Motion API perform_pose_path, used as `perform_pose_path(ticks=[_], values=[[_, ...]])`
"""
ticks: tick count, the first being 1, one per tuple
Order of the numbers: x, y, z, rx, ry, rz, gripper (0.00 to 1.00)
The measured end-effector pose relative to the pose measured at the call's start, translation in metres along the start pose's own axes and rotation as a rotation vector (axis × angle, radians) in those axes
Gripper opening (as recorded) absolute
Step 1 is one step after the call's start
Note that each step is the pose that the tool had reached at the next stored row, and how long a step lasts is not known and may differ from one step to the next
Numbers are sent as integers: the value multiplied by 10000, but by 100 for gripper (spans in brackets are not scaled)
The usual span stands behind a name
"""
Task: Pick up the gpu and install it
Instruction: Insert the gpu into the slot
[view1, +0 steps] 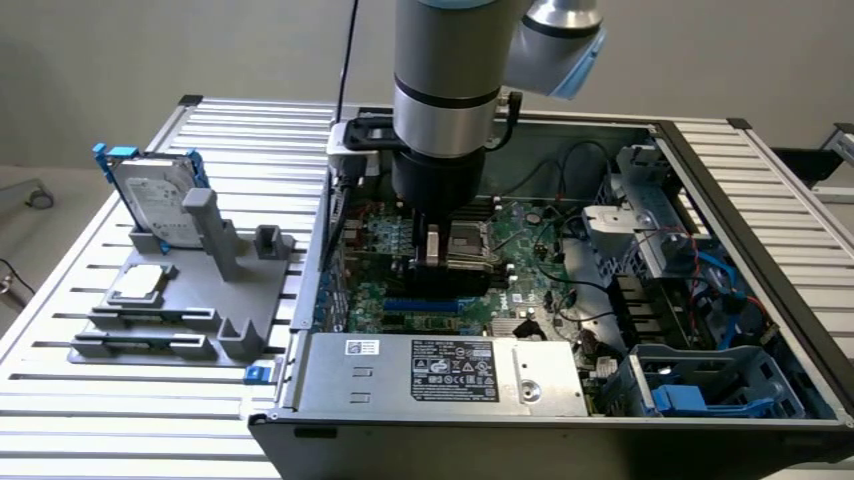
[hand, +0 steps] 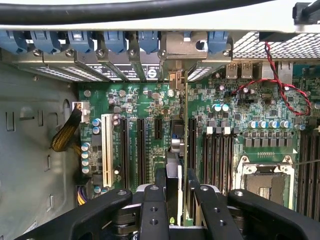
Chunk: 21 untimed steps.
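The gpu (hand: 176, 145) is seen edge-on in the wrist view: a thin green board with a black cooler on one face and its silver bracket (hand: 182, 47) against the case's rear slot openings. My gripper (hand: 175, 200) is shut on the card's near end, one black finger (hand: 152, 210) on each side. The card stands upright over the long black expansion slots (hand: 140, 150) of the green motherboard; whether it sits in a slot I cannot tell. In the exterior view the gripper (view1: 438, 255) reaches straight down into the open computer case (view1: 747, 210).
An empty processor socket (hand: 265, 182) lies beside the card, and a red-black cable (hand: 280, 90) loops near the rear wall. On the grey fixture (view1: 220, 345) outside the case stand a hard drive in a blue frame (view1: 154, 195) and a square silver chip (view1: 140, 283). The power supply (view1: 441, 372) fills the left and middle of the case's front.
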<state>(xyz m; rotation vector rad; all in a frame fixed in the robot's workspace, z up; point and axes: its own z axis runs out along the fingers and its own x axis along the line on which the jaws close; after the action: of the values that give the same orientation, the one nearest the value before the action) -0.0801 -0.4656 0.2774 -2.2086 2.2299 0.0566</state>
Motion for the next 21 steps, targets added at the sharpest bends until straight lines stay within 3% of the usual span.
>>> perform_pose_path(ticks=[21], values=[[4, 4, 136, 9, -2, 1, 26]])
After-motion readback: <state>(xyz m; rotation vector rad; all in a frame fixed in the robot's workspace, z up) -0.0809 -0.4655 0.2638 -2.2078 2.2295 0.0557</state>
